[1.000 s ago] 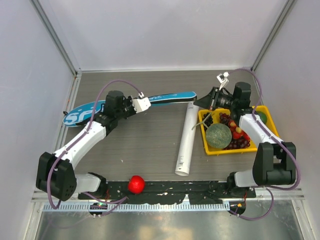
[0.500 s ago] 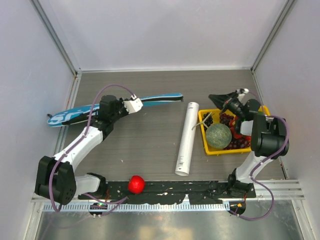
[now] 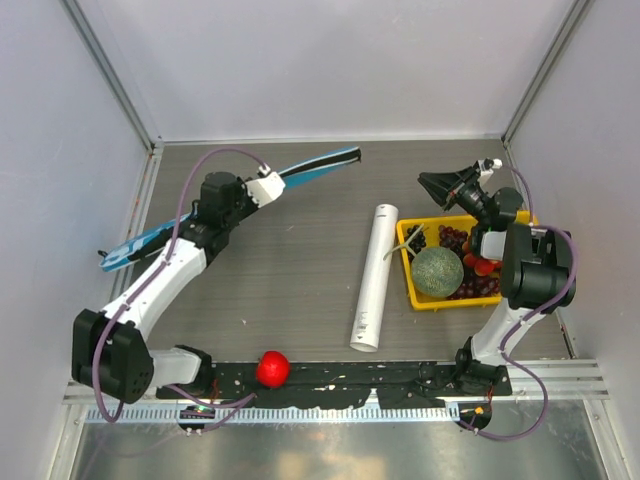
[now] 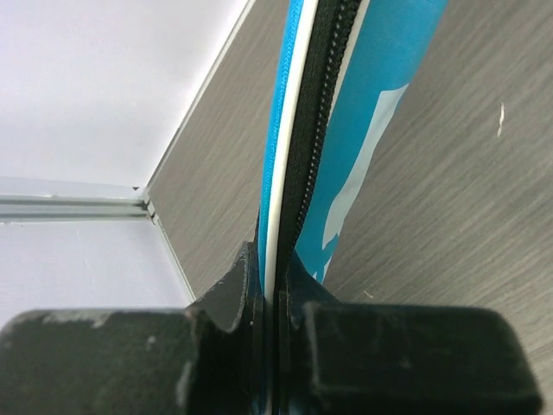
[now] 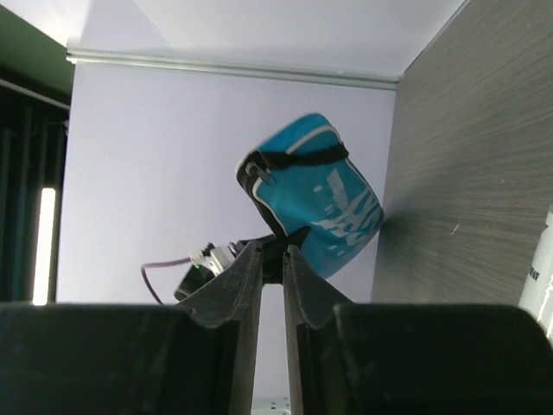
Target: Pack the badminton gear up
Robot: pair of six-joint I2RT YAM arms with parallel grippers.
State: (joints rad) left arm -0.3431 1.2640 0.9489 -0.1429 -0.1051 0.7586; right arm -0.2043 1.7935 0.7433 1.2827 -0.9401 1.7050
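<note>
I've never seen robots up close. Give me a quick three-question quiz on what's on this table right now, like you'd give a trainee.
1. True or false: the white tube lies on the table, outside the yellow tray.
2. The left end effector is clamped on: A) the white tube, B) the blue racket bag, C) a shuttlecock.
3. Which small object sits closest to the arms' bases?

Key: 1 true; 2 B; 3 the red ball, at the near edge by the left arm's base.
</note>
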